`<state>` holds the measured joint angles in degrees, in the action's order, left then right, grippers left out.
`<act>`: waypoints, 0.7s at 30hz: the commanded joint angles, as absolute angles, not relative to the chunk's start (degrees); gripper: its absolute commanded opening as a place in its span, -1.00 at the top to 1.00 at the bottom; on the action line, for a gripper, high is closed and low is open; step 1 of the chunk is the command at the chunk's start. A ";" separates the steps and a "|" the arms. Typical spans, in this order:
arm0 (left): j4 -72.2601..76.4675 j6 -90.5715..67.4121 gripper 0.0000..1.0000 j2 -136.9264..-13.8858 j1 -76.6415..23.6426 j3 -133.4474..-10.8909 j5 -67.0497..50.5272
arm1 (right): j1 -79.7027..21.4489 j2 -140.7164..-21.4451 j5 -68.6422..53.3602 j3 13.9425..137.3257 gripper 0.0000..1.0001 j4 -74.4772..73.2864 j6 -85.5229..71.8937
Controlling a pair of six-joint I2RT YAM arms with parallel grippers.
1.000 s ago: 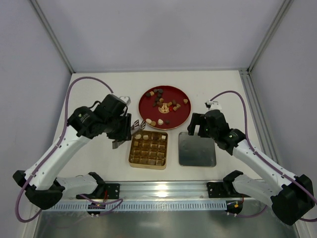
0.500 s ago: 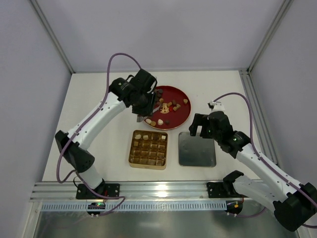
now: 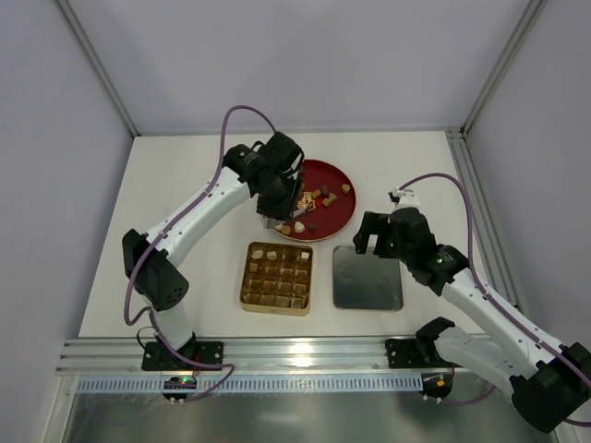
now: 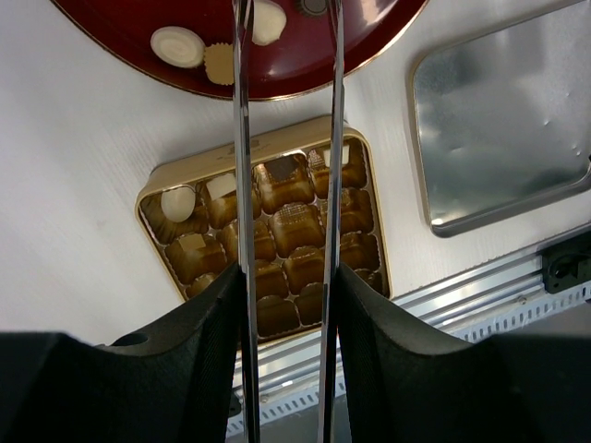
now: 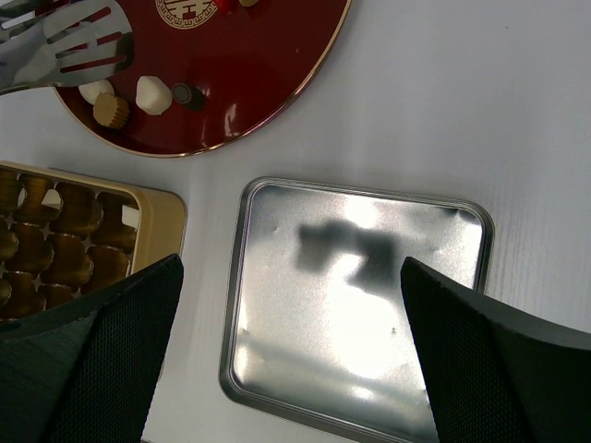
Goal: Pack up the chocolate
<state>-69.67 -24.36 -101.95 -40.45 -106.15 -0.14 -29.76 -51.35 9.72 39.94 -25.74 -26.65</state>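
Observation:
The chocolate [image 3: 314, 196] lies as small brown, tan and white pieces on the round red plate [image 3: 334, 214]. A few pieces sit in the far row of the gold gridded box [image 3: 245, 277]. My left gripper [image 3: 277, 205] is shut on metal tongs [image 4: 242, 138], held over the plate's near left edge. The tong tips reach near a white piece [image 4: 177, 46] and a tan one. My right gripper [image 3: 374, 235] is open and empty above the silver lid [image 3: 367, 277]. In the right wrist view the slotted tongs [image 5: 65, 51] hover over the plate [image 5: 259, 83] near the pieces [image 5: 152, 94].
The silver square lid [image 5: 360, 305] lies right of the gold box [image 5: 162, 208], both in front of the plate. An aluminium rail [image 3: 305, 351] runs along the table's near edge. Grey walls enclose the table on three sides.
My left arm swung from left of the gold box up and right, bringing the tongs over the plate's near left edge. The right arm barely moved.

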 commanded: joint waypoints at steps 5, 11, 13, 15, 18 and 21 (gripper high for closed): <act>-67.41 -22.41 0.15 -103.10 -41.31 -104.24 -2.03 | -29.53 -50.10 10.28 39.64 -0.99 -24.79 -26.10; -67.94 -22.24 0.14 -103.18 -41.31 -103.54 0.69 | -29.44 -49.83 10.37 39.46 -0.99 -24.79 -26.02; -68.38 -21.89 0.14 -103.18 -41.40 -103.10 2.46 | -29.36 -49.75 10.46 39.38 -1.00 -24.79 -26.02; -68.64 -21.54 0.15 -103.27 -41.31 -102.57 3.07 | -29.44 -50.01 10.46 39.38 -1.00 -24.79 -26.19; -68.47 -21.18 0.15 -103.45 -41.31 -101.95 3.69 | -29.36 -50.01 10.46 39.29 -0.99 -24.70 -26.28; -68.12 -21.01 0.16 -103.88 -41.31 -101.78 3.69 | -29.36 -50.10 10.37 39.29 -0.99 -24.70 -26.28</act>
<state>-69.10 -22.24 -103.90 -41.23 -101.80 2.48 -29.52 -50.96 9.72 39.27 -25.74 -26.68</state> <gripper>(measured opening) 0.427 0.996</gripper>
